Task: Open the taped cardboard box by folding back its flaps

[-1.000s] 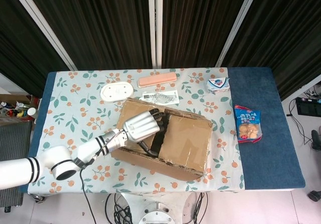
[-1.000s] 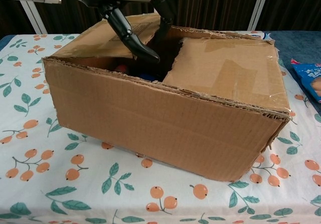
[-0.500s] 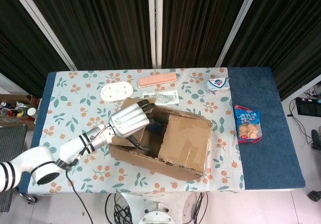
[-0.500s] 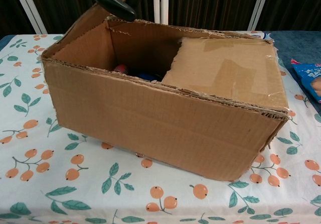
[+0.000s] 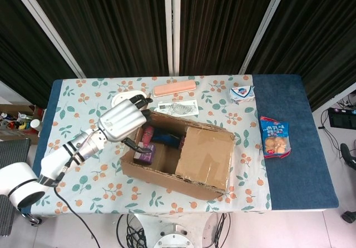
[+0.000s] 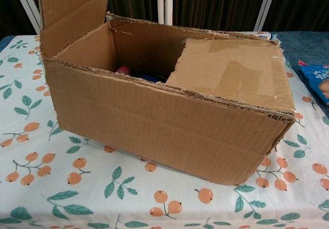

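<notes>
Our left hand's (image 5: 121, 121) fingers (image 5: 138, 101) curl over the top edge of the box's (image 5: 178, 154) left flap (image 6: 72, 13), which stands upright; whether they truly grip it we cannot tell. The box sits mid-table (image 5: 83, 100), its right flap (image 5: 204, 154) lying flat with tape across it. Inside the open half we see a pink bottle (image 5: 148, 135) and a purple packet (image 5: 143, 154). Our right hand shows in neither view. A snack bag (image 5: 274, 137) lies to the right.

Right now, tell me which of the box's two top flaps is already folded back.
The left flap, on the left hand's side, stands raised above the box wall. The right flap lies flat, covering its half.
</notes>
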`<state>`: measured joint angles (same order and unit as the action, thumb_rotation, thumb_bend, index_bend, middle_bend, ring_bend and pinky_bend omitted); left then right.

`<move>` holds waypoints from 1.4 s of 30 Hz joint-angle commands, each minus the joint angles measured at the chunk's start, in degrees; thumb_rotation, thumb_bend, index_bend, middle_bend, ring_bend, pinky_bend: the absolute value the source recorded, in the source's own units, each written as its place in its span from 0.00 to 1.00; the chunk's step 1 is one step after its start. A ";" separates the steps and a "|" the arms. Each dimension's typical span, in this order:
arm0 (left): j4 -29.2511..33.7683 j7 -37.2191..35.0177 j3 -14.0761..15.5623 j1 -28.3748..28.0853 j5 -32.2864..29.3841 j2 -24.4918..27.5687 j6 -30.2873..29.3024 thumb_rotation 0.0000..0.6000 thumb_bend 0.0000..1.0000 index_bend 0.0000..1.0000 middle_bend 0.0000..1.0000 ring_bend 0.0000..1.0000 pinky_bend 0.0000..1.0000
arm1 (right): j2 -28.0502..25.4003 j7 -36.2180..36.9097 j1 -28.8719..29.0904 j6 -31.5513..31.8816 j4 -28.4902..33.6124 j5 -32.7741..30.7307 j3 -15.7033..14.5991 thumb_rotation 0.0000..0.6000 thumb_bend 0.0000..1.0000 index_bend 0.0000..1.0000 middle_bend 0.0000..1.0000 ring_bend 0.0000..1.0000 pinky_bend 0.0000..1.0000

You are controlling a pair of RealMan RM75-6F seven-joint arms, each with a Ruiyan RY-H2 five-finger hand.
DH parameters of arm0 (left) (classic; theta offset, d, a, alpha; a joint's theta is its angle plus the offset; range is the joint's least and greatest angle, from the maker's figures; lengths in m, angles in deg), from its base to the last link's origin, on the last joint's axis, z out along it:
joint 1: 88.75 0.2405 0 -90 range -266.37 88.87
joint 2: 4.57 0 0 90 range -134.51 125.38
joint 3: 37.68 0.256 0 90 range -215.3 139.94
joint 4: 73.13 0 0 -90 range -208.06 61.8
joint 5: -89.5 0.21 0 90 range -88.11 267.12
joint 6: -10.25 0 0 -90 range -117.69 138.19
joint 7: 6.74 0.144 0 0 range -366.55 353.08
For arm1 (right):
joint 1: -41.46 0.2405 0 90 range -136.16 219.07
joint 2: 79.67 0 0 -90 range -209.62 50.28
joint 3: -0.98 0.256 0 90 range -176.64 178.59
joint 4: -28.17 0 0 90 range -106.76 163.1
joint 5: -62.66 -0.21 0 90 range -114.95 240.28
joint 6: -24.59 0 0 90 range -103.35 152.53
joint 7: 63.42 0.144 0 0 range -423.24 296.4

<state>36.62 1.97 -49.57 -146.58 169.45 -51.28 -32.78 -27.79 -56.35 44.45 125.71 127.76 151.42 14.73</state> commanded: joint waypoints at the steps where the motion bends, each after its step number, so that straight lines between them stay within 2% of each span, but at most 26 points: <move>1: -0.23 -0.88 -0.08 1.09 0.28 1.24 -0.83 0.28 0.00 0.54 0.44 0.13 0.19 | 0.10 -0.42 0.23 -0.12 0.38 0.28 0.00 1.00 0.20 0.00 0.00 0.00 0.00; 12: -3.94 -4.06 0.64 5.86 0.04 4.25 -3.80 0.28 0.00 0.54 0.44 0.13 0.19 | 0.14 -1.95 0.45 -0.47 1.46 0.71 -0.24 1.00 0.19 0.00 0.00 0.00 0.00; 18: -5.60 -7.31 0.52 8.32 -3.15 6.25 -3.97 0.27 0.00 0.54 0.44 0.14 0.19 | 0.34 -2.52 0.75 -1.11 1.53 1.40 -0.69 1.00 0.19 0.00 0.00 0.00 0.00; 21: -5.88 -10.02 0.03 10.29 -4.15 6.91 -6.13 0.24 0.00 0.54 0.43 0.14 0.19 | 0.49 -3.00 1.30 -2.08 1.69 1.80 -0.94 1.00 0.19 0.00 0.00 0.00 0.00; 23: -5.67 -11.07 -0.16 11.99 -5.57 7.12 -8.10 0.23 0.00 0.46 0.38 0.14 0.20 | 0.44 -3.38 1.96 -3.12 1.84 2.73 -1.29 1.00 0.19 0.00 0.00 0.00 0.00; 25: -5.29 -10.79 -0.01 14.45 -7.86 7.32 -10.92 0.28 0.00 0.37 0.32 0.15 0.20 | 0.17 -4.03 3.19 -4.75 1.96 4.91 -1.83 1.00 0.21 0.00 0.00 0.00 0.00; 27: -6.50 -6.48 0.84 17.53 -9.39 6.31 -15.95 0.41 0.00 0.28 0.27 0.14 0.20 | -0.45 -4.38 5.15 -7.07 2.07 8.22 -2.43 1.00 0.30 0.00 0.00 0.00 0.00; 28: -7.39 -3.65 1.64 18.98 -9.74 5.45 -18.17 0.52 0.00 0.23 0.23 0.14 0.20 | -0.66 -4.29 6.26 -8.27 2.22 9.58 -2.54 1.00 0.38 0.00 0.00 0.00 0.00; 30: -8.99 1.28 3.71 22.20 -11.14 3.37 -21.57 0.68 0.00 0.16 0.16 0.11 0.20 | -1.23 -4.02 9.34 -11.92 3.00 12.04 -2.52 1.00 0.49 0.00 0.00 0.00 0.00; 31: -9.22 1.75 4.43 23.53 -12.00 2.56 -22.38 0.71 0.00 0.14 0.13 0.10 0.20 | -1.46 -3.96 10.86 -13.81 3.45 12.83 -2.39 1.00 0.53 0.00 0.00 0.00 0.00; 34: -10.17 0.00 6.29 27.91 -13.81 0.37 -24.79 0.72 0.00 0.12 0.12 0.10 0.20 | -1.48 -4.31 16.64 -21.08 5.50 14.09 -1.44 1.00 0.73 0.00 0.00 0.00 0.00; 38: -13.24 -1.18 8.56 32.70 -12.03 -2.40 -28.81 0.72 0.00 0.12 0.12 0.10 0.20 | 0.28 -4.79 25.69 -33.15 7.79 12.02 0.66 1.00 0.88 0.00 0.04 0.00 0.00; 40: -14.55 -1.81 9.35 34.73 -11.17 -3.85 -30.53 0.72 0.00 0.12 0.12 0.10 0.20 | 2.12 -5.59 30.80 -39.86 8.09 9.53 2.06 1.00 0.96 0.05 0.08 0.00 0.00; 42: -15.92 -2.52 9.80 36.37 -10.87 -5.28 -31.67 0.72 0.00 0.12 0.12 0.10 0.20 | 4.57 -5.86 35.85 -46.26 7.52 6.84 3.21 1.00 0.99 0.12 0.12 0.00 0.00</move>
<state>22.67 0.69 -41.13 -112.37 158.04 -54.53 -62.64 -26.93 -61.23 70.62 90.61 134.23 162.23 15.21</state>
